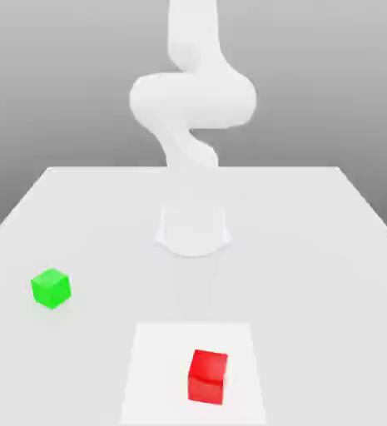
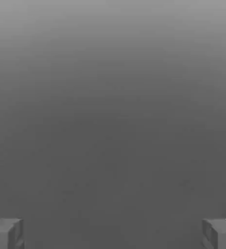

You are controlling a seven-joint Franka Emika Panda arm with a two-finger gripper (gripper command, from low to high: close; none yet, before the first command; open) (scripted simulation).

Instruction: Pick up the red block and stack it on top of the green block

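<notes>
Red block apart from green block

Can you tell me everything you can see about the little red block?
The red block is a small bright red cube with smooth, plain, matte-looking faces. It sits flat and upright on the white table, turned a little, with a flat face toward the camera. It rests on a slightly lighter square patch of the table, near the front edge of the exterior view and toward that patch's right side. Nothing touches it except the table under it, and it stands well apart from the other cube.
</notes>
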